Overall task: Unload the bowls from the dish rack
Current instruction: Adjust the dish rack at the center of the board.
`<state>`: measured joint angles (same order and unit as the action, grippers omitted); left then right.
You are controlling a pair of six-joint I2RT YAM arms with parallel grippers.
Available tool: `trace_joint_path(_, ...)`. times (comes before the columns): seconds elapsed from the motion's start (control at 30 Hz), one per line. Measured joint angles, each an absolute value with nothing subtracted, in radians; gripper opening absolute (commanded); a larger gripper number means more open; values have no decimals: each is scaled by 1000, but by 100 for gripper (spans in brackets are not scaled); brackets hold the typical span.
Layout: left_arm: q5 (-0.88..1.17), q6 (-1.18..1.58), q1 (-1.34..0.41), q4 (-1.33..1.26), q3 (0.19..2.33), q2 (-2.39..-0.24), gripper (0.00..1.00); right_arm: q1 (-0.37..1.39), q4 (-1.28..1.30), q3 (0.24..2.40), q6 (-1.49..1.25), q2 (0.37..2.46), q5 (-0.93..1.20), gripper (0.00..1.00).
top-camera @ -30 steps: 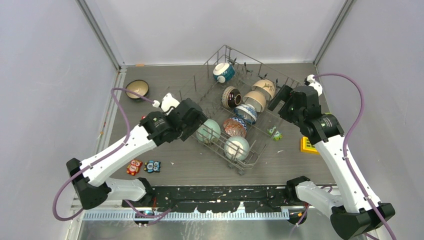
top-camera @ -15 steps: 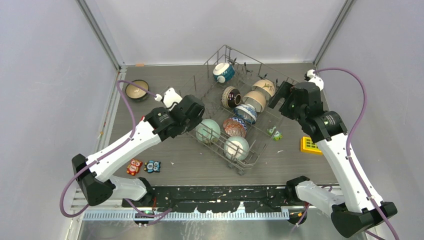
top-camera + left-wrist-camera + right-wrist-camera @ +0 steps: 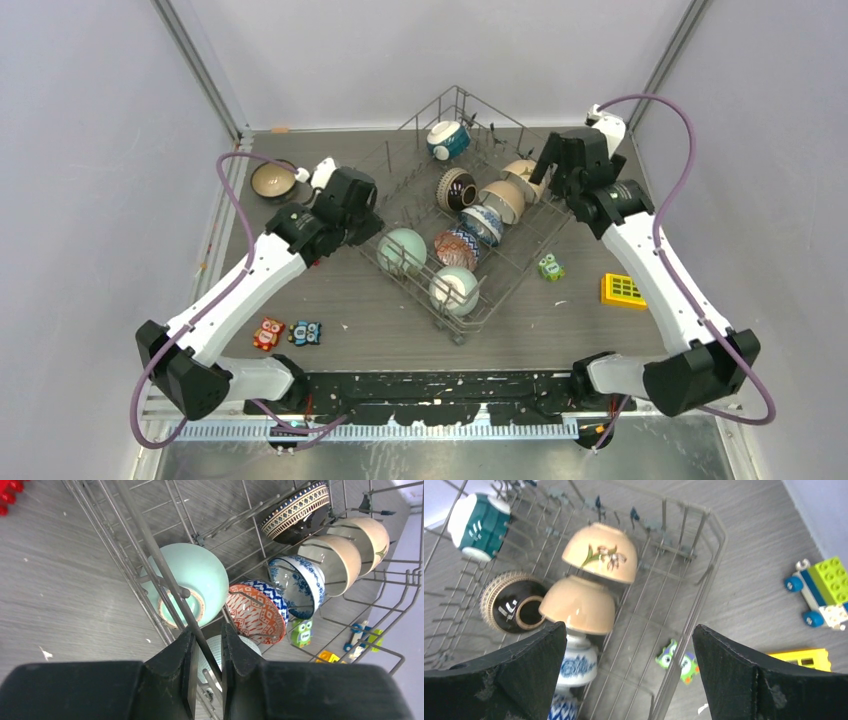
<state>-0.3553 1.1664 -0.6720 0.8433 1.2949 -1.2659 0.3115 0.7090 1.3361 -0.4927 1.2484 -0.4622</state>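
While left fingers [image 3: 174, 666] pinched a side wire of the grey metal dish rack [image 3: 156, 555], likely pulling it, right fingers [image 3: 516, 672] gaped wide over two cream ceramic bowls [image 3: 579, 611].

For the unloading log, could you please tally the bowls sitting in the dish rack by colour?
Pale green bowls: 2
Cream bowls: 2
Teal-and-white bowl: 1
Dark brown bowl: 1
Blue-and-white bowl: 1
Red patterned bowl: 1
Total in the dish rack: 8
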Motion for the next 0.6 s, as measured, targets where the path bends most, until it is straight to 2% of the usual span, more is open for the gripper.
trace_joint_path(0.2,-291,1011,-599,813,1295,-1266,0,220,541,1338,-402,1382,-472,100)
trace_joint_path(0.37,-239,914,-555,809,1305,-1273,0,133,404,1327,-334,1493,-387,100)
trace_joint_path(0.6,-209,826,-535,821,1327,-1290,0,121,267,1338,-190,1585,-293,98)
